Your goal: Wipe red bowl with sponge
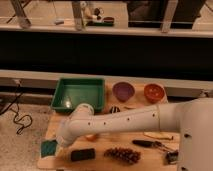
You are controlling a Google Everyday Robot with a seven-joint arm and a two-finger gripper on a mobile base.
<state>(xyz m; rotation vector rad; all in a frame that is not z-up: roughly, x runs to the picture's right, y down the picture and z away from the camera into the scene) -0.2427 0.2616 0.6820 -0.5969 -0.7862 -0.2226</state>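
The red bowl (154,92) stands at the back right of the wooden table (107,162), empty as far as I can see. The sponge (48,147), a teal-green block, is held in my gripper above the table's front left corner. My white arm reaches from the right across the table to the left. Its gripper (62,144) is closed on the sponge's right edge, mostly hidden by the arm's own end. The gripper is far from the red bowl.
A green tray (80,94) sits at the back left and a purple bowl (123,91) beside the red one. At the front lie a dark block (82,154), a dark cluster like grapes (122,154), a black tool (147,144) and an orange object (91,136) under the arm.
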